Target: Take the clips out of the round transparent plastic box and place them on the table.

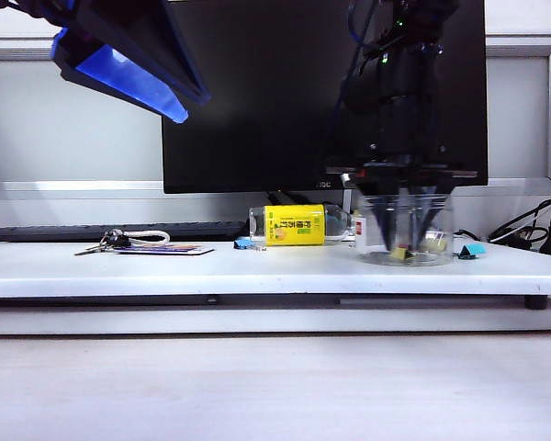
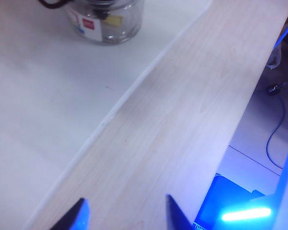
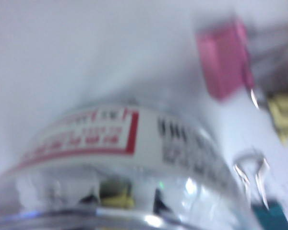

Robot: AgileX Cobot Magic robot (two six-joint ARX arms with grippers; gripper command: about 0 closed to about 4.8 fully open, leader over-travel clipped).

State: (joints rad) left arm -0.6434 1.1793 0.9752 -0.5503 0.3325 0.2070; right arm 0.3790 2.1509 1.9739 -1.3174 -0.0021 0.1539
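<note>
The round transparent plastic box (image 1: 406, 230) stands upright on the table (image 1: 257, 268) at the right, its white label (image 3: 101, 134) facing the right wrist camera. My right gripper (image 1: 406, 241) reaches down inside it, jaws apart. A pale-yellow clip (image 3: 116, 199) lies between the fingertips near the bottom, with a gap to one finger. It shows again as the clip (image 1: 399, 251) low in the box. My left gripper (image 1: 119, 64) hangs high at the upper left, open and empty (image 2: 127, 207), far from the box (image 2: 105, 19).
A clear bottle with a yellow label (image 1: 294, 225) lies left of the box, with a small blue clip (image 1: 243, 243) and keys (image 1: 119, 241) further left. A teal clip (image 1: 473, 249) sits right of the box. A pink clip (image 3: 225, 57) lies beyond it. A monitor (image 1: 285, 110) stands behind.
</note>
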